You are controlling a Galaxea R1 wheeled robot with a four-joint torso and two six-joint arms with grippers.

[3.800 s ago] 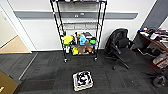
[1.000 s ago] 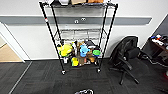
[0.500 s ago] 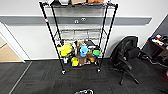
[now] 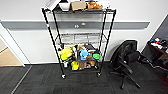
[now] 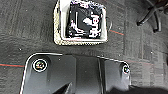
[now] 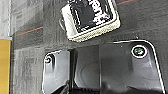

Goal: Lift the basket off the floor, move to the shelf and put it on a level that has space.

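The small woven beige wicker basket with black-and-white contents is seen resting on the dark grey carpet floor below both wrists — not yet lifted, it seems. The tall black wire shelf is faced squarely; its second tier looks free. Both grippers are fully open.

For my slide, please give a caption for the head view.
Black wire shelf against a white wall, toys on its lower tiers, an office chair beside it on dark carpet.
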